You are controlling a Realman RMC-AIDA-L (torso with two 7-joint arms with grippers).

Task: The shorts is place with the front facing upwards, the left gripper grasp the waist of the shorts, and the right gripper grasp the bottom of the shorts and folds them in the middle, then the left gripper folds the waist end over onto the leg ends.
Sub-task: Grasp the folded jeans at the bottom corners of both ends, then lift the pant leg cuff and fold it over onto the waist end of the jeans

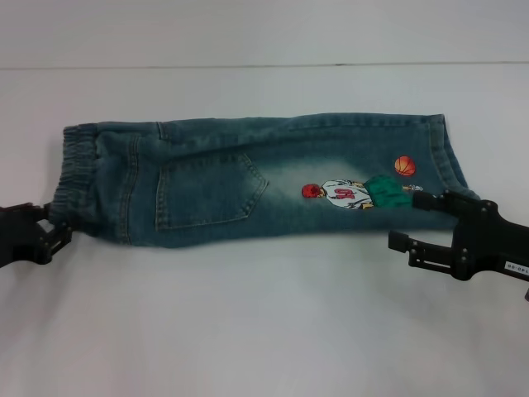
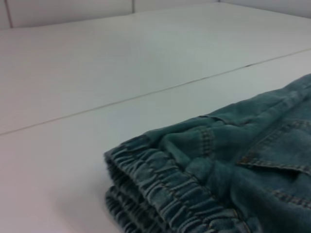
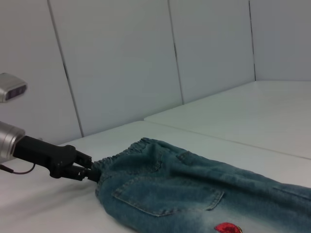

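The denim shorts (image 1: pixel 248 178) lie folded lengthwise across the table, back pocket and a basketball-player print facing up. The ruffled waist (image 1: pixel 74 174) is at the left, and the bottom of the shorts (image 1: pixel 442 157) with its stitched hems is at the right. My left gripper (image 1: pixel 56 233) is at the near corner of the waist and closing on it. The right wrist view shows the left gripper (image 3: pixel 90 171) closing on the waist (image 3: pixel 129 150). My right gripper (image 1: pixel 411 220) stands open just off the near hem corner, its upper finger above the cloth. The left wrist view shows the layered waist (image 2: pixel 160 194) up close.
The white table (image 1: pixel 264 331) extends in front of and behind the shorts. A seam line (image 1: pixel 248 65) crosses its far side. White wall panels (image 3: pixel 121 58) stand beyond the table in the right wrist view.
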